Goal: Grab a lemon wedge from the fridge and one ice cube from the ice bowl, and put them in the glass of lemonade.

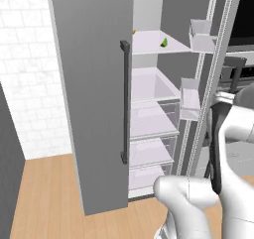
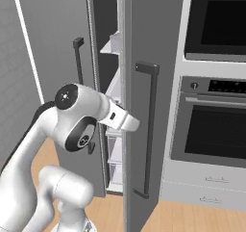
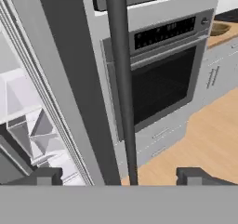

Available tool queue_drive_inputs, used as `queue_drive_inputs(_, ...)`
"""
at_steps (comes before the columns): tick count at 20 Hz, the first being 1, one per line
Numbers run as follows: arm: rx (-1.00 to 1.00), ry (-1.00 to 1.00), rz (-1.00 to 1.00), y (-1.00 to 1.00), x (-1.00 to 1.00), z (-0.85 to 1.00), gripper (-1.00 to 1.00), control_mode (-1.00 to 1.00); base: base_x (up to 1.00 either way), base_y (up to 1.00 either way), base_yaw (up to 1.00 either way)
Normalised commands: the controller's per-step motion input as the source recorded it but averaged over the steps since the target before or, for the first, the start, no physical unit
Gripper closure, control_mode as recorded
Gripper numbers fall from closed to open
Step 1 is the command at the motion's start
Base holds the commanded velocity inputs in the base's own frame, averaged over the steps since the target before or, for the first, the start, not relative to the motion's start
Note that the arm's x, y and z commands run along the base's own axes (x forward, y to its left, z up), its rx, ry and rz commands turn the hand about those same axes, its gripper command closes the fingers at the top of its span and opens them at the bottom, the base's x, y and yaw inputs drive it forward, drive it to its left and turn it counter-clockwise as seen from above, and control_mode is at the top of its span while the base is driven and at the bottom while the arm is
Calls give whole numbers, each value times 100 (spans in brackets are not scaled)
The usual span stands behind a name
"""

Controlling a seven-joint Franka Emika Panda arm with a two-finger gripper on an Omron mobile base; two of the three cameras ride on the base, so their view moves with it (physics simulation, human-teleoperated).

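fridge first: it fills your left base view, its right door swung wide so the white shelves show, and the lemon wedge sits on an upper shelf at about one o'clock from the closed door's handle. oven next, black, standing at three o'clock of the fridge in the right base view. the open door's long dark bar handle runs up the middle of the hand view, and the gripper has it beyond its fingertips with the jaws spread wide, both tips standing clear of the bar. you look to be at the end of the door-opening step; judging by this, your next move is to swing around the door edge and reach up to that shelf. the left base view gives you the wedge and shelves; the hand view gives you the jaws and a brown bowl on the counter at two o'clock.
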Motion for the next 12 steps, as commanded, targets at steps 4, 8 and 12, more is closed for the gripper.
queue_drive_inputs(4, -25, 0, 9, 100, -10, 29, -100, -100, 0, 0, 0)
queue_drive_inputs(8, -20, 5, 8, 100, 41, 16, -100, -100, 0, 0, 0)
queue_drive_inputs(12, -33, 38, 4, 100, 88, 17, -100, -100, 0, 0, 0)
